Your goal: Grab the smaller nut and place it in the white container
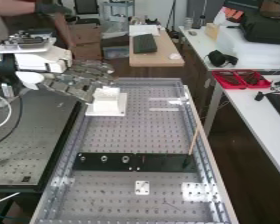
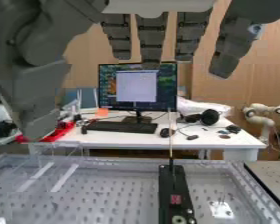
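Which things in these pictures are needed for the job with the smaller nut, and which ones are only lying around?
For the job:
smaller nut
black bar, where the nut stands
white container
robot's hand

Only lying around:
larger nut
bearing
keyboard
headphones

Bench top: grey metal sheet with rows of small holes, bordered by a raised metal frame; the white container sits upright near the far end, toward the high view's left, with two pale strips lying to its right, apart from it. Nearer, a flat black bar lies crosswise, and a small white plate lies just on its near side. Bright patch to the right of that plate, probably glare.
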